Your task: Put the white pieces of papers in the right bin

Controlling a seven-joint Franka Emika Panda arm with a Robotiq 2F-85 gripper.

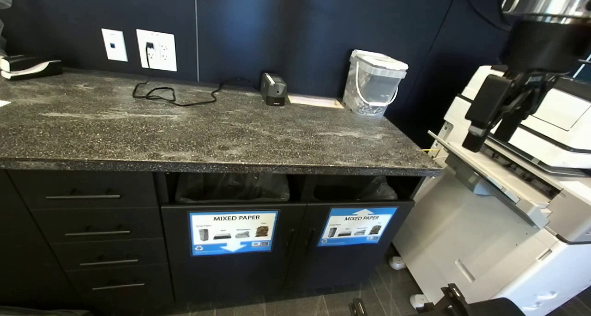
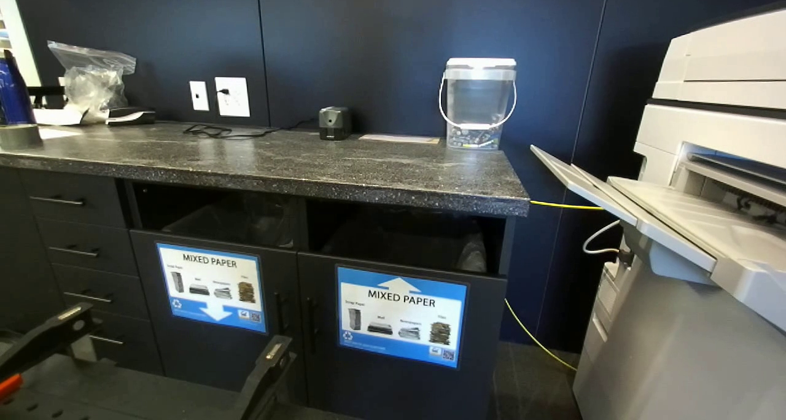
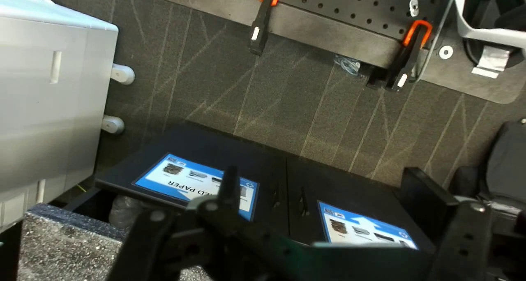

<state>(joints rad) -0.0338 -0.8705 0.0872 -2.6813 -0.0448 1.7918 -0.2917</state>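
Note:
The right bin (image 1: 339, 260) is a dark cabinet door with a rectangular slot above it, at the counter's right end. Its blue-and-white sign (image 2: 402, 315) reads MIXED PAPER and has an upward arrow; a clear liner (image 2: 473, 253) shows inside the slot. In the wrist view this bin (image 3: 246, 151) lies left of centre. High to the right of the counter, in front of the printer, my gripper (image 1: 490, 136) points down. Its jaws stand wide apart in the wrist view, with nothing held. The white pieces of papers are on the counter's far left.
Beside the bin is its twin door (image 1: 235, 274). The stone countertop (image 1: 208, 136) overhangs both slots and carries a clear bucket (image 1: 375, 85), a pencil sharpener (image 1: 274, 90) and a cord. A white printer (image 2: 675, 346) with a protruding tray stands right. Clamps (image 3: 259, 30) stick out from my base.

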